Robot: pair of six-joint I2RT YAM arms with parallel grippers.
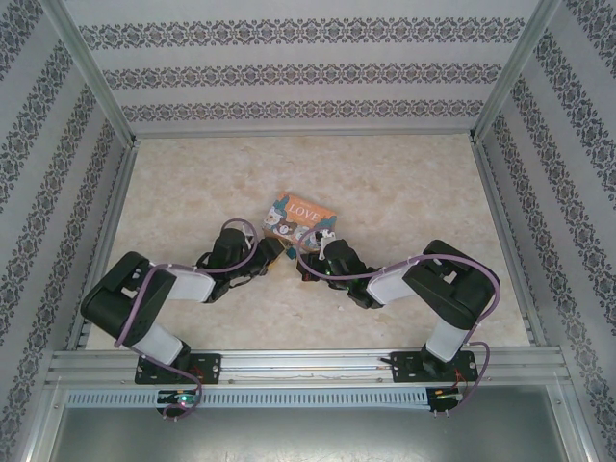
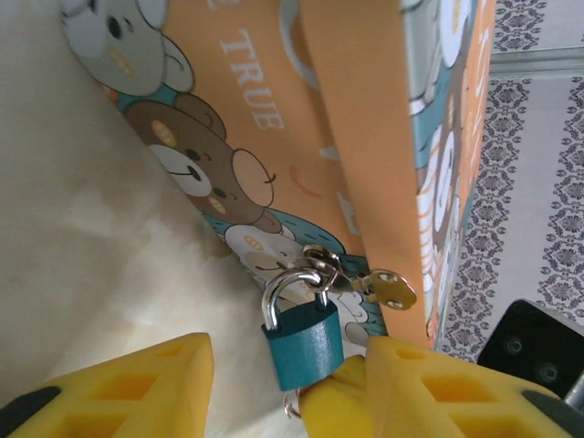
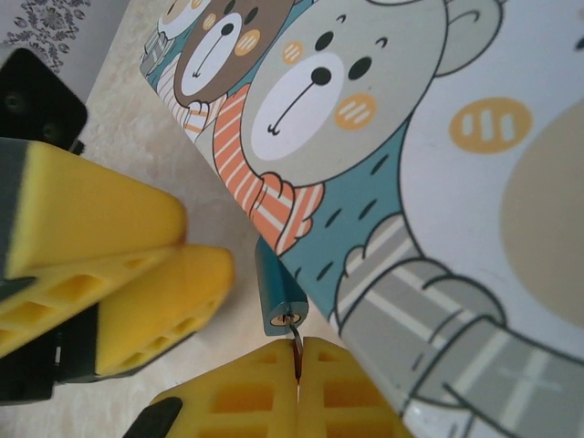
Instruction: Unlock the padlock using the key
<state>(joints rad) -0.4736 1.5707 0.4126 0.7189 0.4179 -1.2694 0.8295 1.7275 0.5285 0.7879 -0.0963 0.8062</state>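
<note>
Cartoon-bear tin sits on beige table.

We are reading "LOVE" on the lid of the cartoon-bear tin at the centre of the top view, and "TRUE" in white letters on its orange face, upper middle of the left wrist view.

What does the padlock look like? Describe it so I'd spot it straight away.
Find the colourful bear-printed tin in the middle of the table. From its side hangs the padlock: tiny, teal-bodied, with a silver loop, unlike the gold latch plate beside it.
</note>
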